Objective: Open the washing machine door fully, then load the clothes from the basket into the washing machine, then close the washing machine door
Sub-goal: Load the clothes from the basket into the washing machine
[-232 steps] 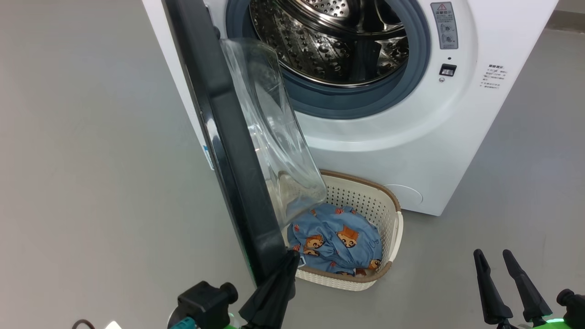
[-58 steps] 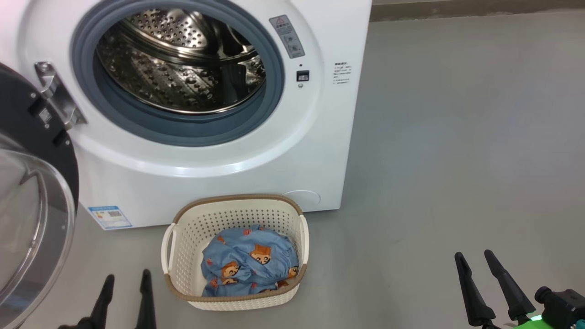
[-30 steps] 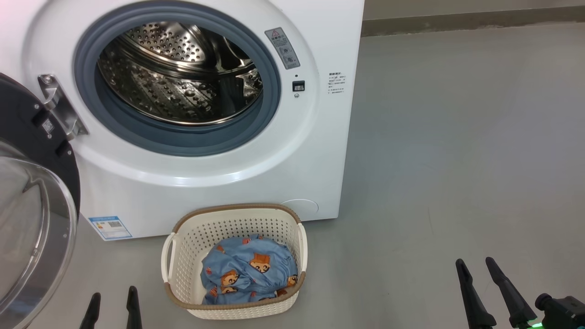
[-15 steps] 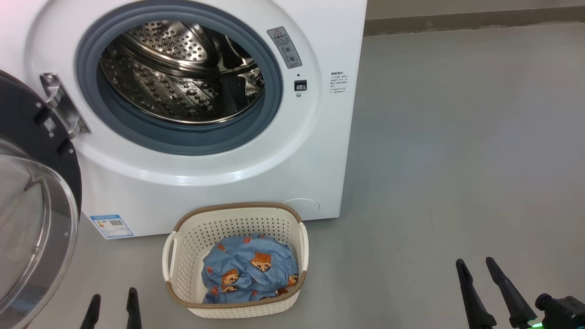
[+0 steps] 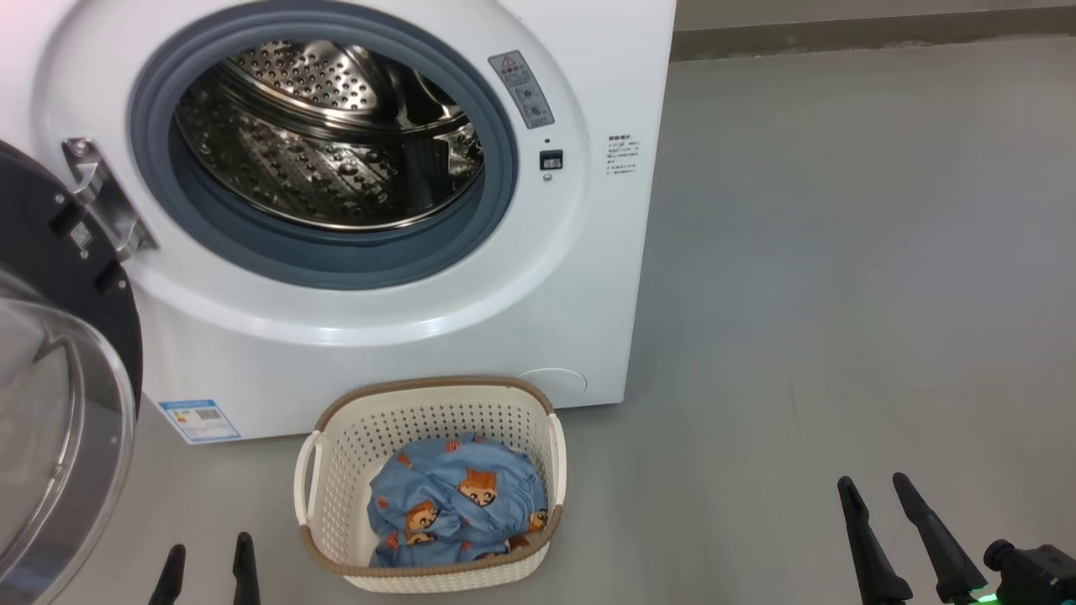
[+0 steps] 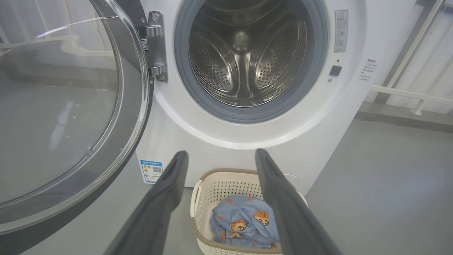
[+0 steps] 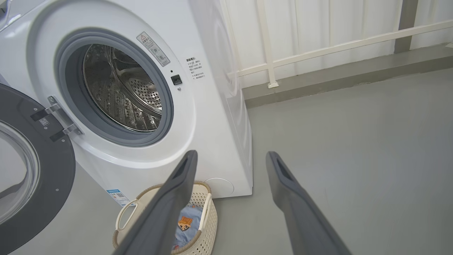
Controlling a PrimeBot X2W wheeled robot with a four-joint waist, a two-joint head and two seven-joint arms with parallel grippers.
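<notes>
The clothes [image 5: 458,508] lay bundled in the basket [image 5: 336,470], which stood on the grey floor [image 5: 841,294] just in front of the washing machine [image 5: 378,353], below its opening. The near wall of the basket hid the lower part of the bundle, so I could not tell how many pieces it was. The washing machine door [image 6: 67,117] stood swung wide to the left on its hinge [image 6: 157,42]; in the head view the picture edge cut much of it off. The gasket [image 5: 496,193] hid the front bottom of the drum [image 5: 328,143]. The left gripper [image 5: 210,548], cut off at the bottom edge, was left of the basket, its fingers spread and holding nothing. The right gripper [image 5: 872,481] hung well apart to the right, also spread and empty. The print on the blue label [image 5: 200,420] was too small to read.
</notes>
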